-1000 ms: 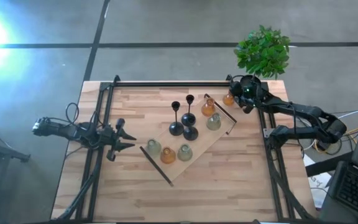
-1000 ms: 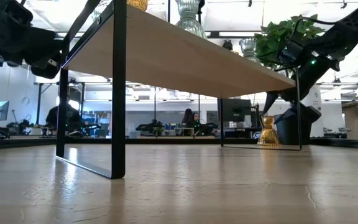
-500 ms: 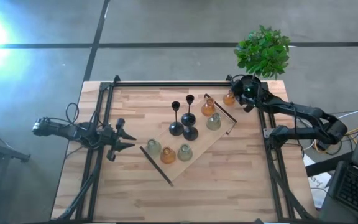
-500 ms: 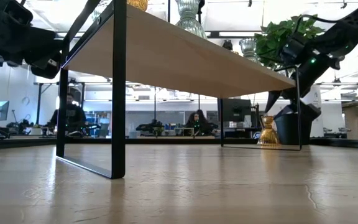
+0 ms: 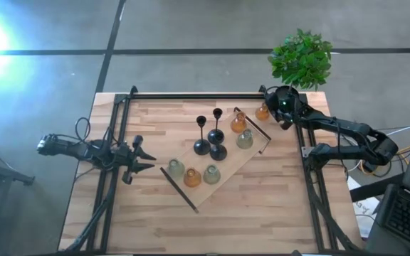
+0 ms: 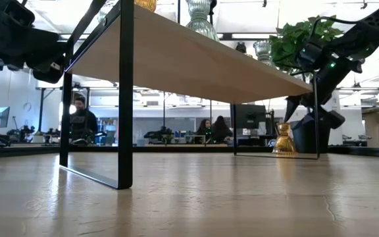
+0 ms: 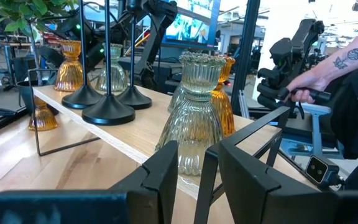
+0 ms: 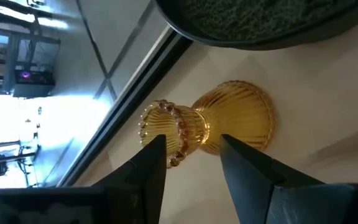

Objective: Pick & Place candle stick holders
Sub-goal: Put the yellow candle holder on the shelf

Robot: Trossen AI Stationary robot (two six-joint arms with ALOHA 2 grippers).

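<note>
Wooden table (image 5: 262,206), office room behind

A raised wooden shelf (image 5: 216,160) lies diagonally across the middle of the table (image 5: 276,213), crowded with three black stemmed holders (image 5: 209,137) and glass holders (image 5: 193,173). The tabletop on the near side and by the left gripper (image 5: 142,159) is bare. At the far right corner, an amber holder (image 5: 262,112) stands hemmed between the shelf's end frame (image 5: 253,126), the plant pot (image 6: 311,135) and the right gripper (image 5: 270,107).

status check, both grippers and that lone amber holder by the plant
Right gripper open, just short of amber holder. Left gripper open, idle at table's left. Plant pot close beside.
</note>
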